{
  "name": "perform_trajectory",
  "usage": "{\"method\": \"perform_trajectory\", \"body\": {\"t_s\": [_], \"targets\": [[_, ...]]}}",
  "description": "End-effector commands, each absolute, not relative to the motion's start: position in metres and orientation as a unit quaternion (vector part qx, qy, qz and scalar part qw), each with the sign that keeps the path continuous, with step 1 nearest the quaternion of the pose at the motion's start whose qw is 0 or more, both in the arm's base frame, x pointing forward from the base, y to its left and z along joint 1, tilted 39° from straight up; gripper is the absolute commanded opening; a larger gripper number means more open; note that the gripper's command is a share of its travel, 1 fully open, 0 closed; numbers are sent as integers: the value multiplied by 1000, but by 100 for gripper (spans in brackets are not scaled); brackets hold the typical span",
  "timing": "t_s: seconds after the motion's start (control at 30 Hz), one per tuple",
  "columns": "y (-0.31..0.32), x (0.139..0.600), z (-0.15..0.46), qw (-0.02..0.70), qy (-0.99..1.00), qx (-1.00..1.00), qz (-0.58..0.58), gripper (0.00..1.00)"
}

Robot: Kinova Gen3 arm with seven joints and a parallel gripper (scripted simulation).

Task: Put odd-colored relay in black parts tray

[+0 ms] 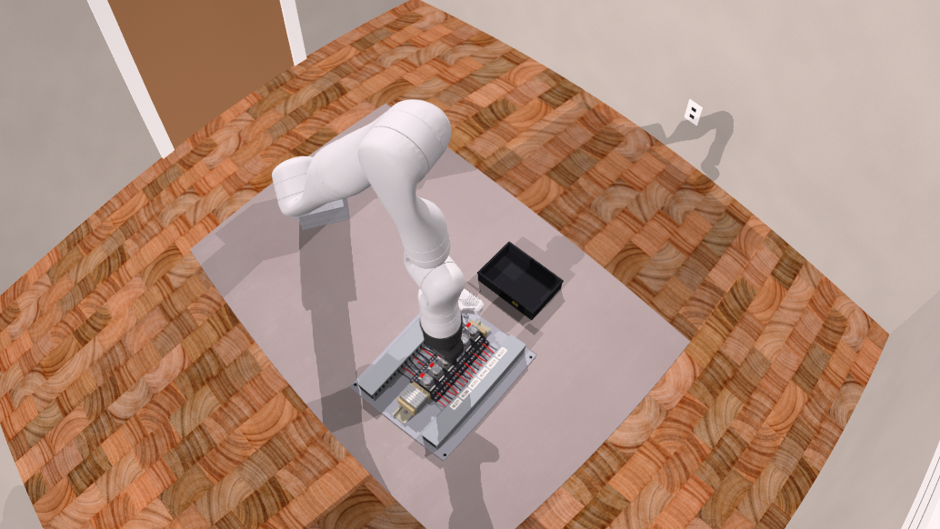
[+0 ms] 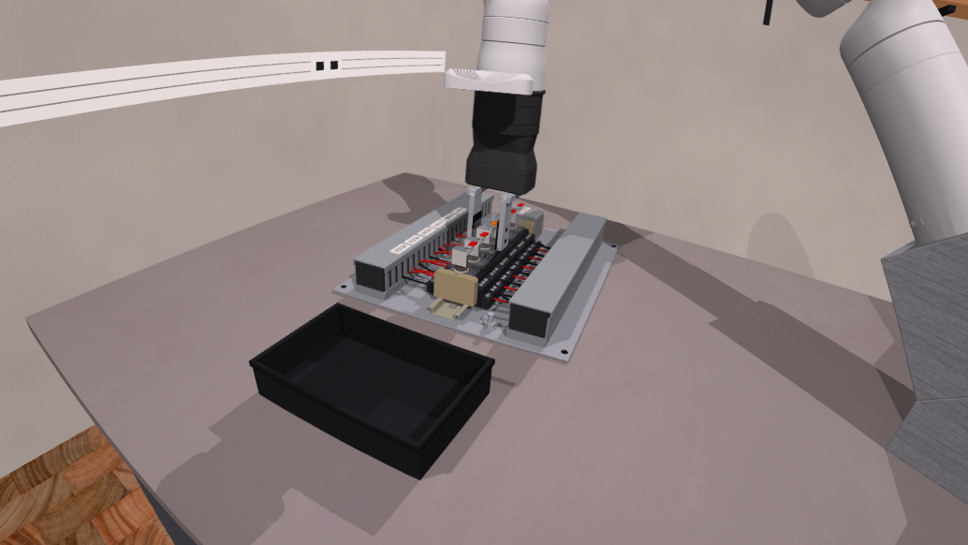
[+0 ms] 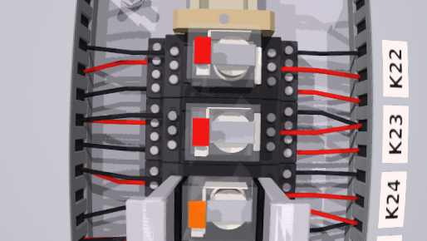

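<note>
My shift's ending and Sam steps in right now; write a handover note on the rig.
Claw: shut on the orange-button relay, which sits in the row beside label K24.
Black parts tray: on the table, no relay in it.
Relay panel: looks flat on the table.
Done: odd relay found and gripped.
Left: pull it out, put it in the tray, leave the panel flat.
</note>
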State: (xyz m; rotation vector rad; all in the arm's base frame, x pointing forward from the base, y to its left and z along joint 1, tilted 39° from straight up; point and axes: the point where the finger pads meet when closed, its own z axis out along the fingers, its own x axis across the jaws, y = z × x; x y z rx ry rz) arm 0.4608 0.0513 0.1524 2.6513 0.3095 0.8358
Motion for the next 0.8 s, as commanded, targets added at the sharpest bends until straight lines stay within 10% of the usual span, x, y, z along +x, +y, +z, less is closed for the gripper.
{"method": "perform_trajectory", "body": {"t_s": [0.0, 0.77], "targets": [[52, 461, 153, 172, 108, 936, 287, 0], [52, 461, 153, 173, 106, 940, 273, 0]]}}
